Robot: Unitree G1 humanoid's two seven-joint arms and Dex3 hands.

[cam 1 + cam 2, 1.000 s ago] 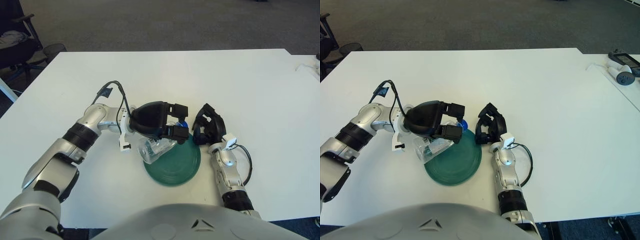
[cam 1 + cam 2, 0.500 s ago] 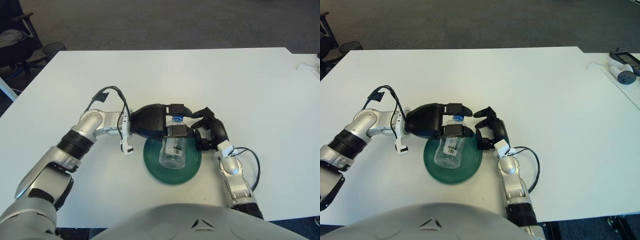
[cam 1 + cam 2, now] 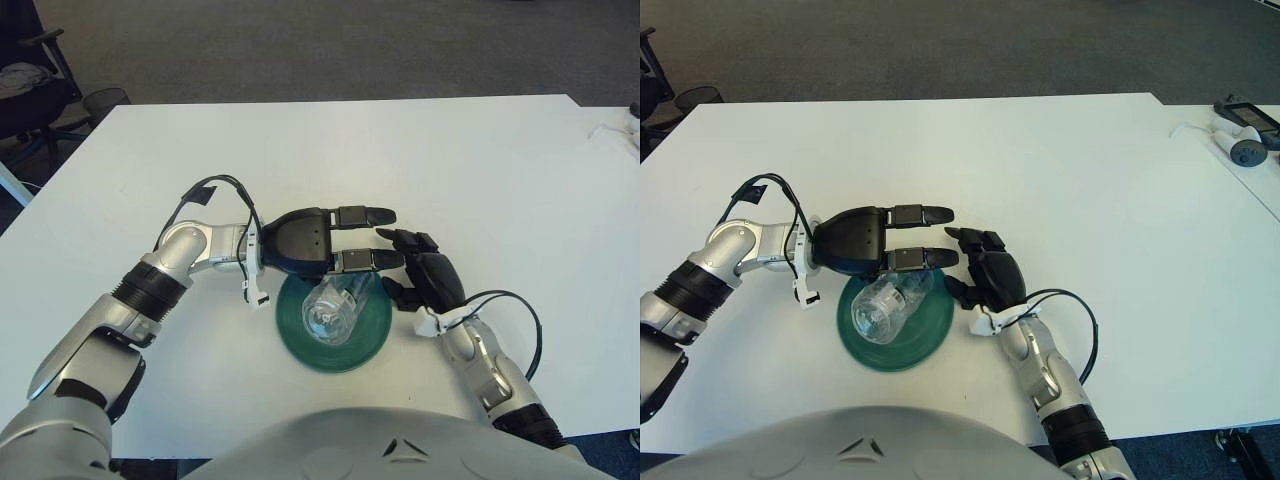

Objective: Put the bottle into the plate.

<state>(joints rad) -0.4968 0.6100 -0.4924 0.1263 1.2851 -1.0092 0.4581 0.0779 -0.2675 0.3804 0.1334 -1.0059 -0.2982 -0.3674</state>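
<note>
Left eye view: bottle [image 3: 335, 312] on plate [image 3: 376, 331], neck hidden; left hand [image 3: 345, 240] fingers outstretched.

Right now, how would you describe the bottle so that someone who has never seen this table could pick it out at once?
On the white table, find the dark green plate near the front edge, between the left hand and the right hand. The bottle lies on its side in that plate. It is the only clear, see-through thing there, and neither hand grips it.
</note>
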